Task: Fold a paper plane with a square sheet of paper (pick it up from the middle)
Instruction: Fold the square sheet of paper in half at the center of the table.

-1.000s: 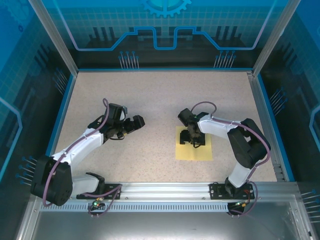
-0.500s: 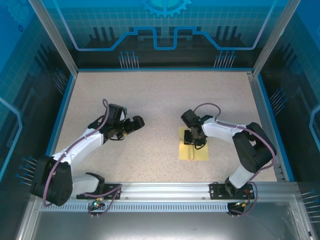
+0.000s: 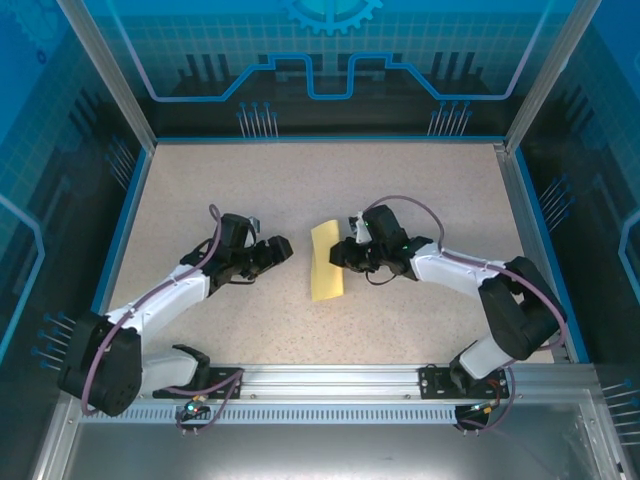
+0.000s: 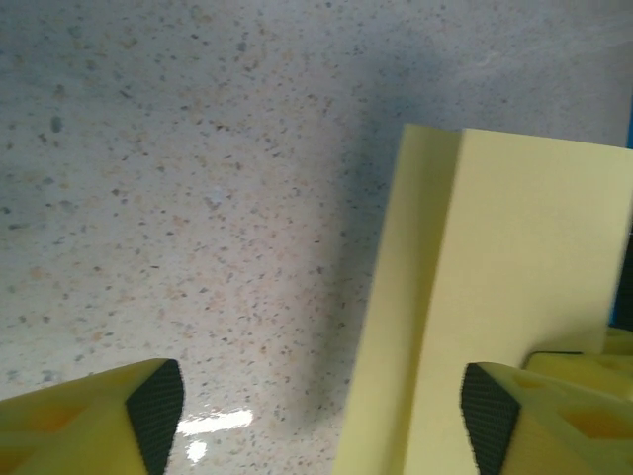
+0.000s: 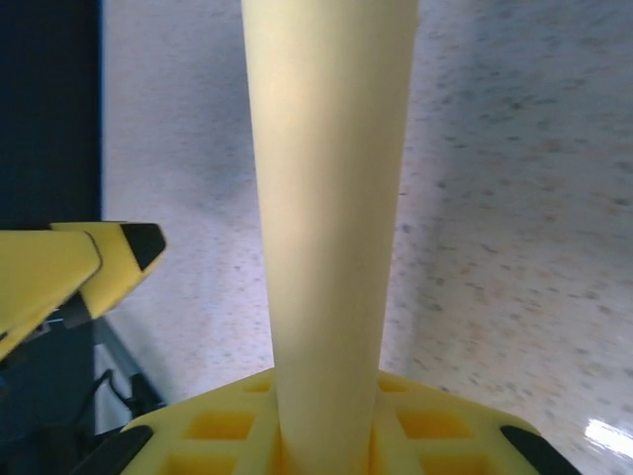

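Note:
The pale-yellow square sheet of paper (image 3: 326, 260) hangs above the middle of the table, bent into a loose fold. My right gripper (image 3: 346, 253) is shut on the sheet's middle from the right. In the right wrist view the sheet (image 5: 326, 198) rises as a curved strip from between the shut jaws of the right gripper (image 5: 326, 440). My left gripper (image 3: 281, 250) stands open just left of the sheet. Its wrist view shows the sheet (image 4: 514, 287) reaching into the right side of the gap of the left gripper (image 4: 321, 406), close to the right fingertip (image 4: 490, 406).
Speckled beige tabletop (image 3: 300, 190) lies all around, bounded by blue side rails (image 3: 120, 240) and an aluminium rail (image 3: 330, 378) at the near edge. A yellow finger of the left gripper (image 5: 94, 262) shows at the left of the right wrist view.
The right gripper shut on the flat sheet, lifted it and carried it left to the table's middle. The left gripper edged toward it and narrowed a little.

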Controlling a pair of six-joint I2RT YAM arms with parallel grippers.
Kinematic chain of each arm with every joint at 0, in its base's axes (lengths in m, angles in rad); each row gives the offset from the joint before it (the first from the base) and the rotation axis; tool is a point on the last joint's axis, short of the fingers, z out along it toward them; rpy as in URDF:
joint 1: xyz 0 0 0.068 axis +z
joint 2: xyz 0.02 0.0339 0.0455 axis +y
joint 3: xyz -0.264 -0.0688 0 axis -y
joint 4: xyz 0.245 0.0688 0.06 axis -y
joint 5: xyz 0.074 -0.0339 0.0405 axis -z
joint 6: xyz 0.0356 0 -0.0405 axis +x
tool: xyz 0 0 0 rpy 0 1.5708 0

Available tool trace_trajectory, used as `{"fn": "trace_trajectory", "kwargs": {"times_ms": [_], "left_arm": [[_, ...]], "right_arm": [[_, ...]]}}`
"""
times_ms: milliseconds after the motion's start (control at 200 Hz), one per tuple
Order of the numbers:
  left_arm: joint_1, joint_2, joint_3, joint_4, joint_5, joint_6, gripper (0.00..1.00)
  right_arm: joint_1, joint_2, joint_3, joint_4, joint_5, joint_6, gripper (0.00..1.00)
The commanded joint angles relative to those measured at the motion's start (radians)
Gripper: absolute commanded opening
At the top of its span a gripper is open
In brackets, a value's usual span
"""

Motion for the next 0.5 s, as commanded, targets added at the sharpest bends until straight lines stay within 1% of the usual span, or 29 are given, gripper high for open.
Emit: {"fn": "trace_trajectory", "kwargs": {"times_ms": [0,65,160,225,495], "left_arm": [[-0.023,-0.018,-0.014,0.109,0.038,-0.039,0.73],[-0.039,-0.003,-0.015,0.142,0.044,-0.044,0.69],[-0.063,0.037,-0.004,0.164,0.051,-0.05,0.64],[-0.079,0.062,0.003,0.171,0.05,-0.05,0.62],[-0.118,0.119,0.006,0.167,0.002,-0.062,0.62]], "right_arm": [[-0.008,0.068,-0.04,0.146,-0.121,0.067,0.23],[-0.019,0.098,-0.058,0.18,-0.133,0.085,0.23],[-0.023,0.127,-0.059,0.125,-0.104,0.054,0.23],[-0.027,0.133,-0.061,0.085,-0.073,0.031,0.23],[-0.025,0.145,-0.043,-0.048,0.037,-0.014,0.3]]}}
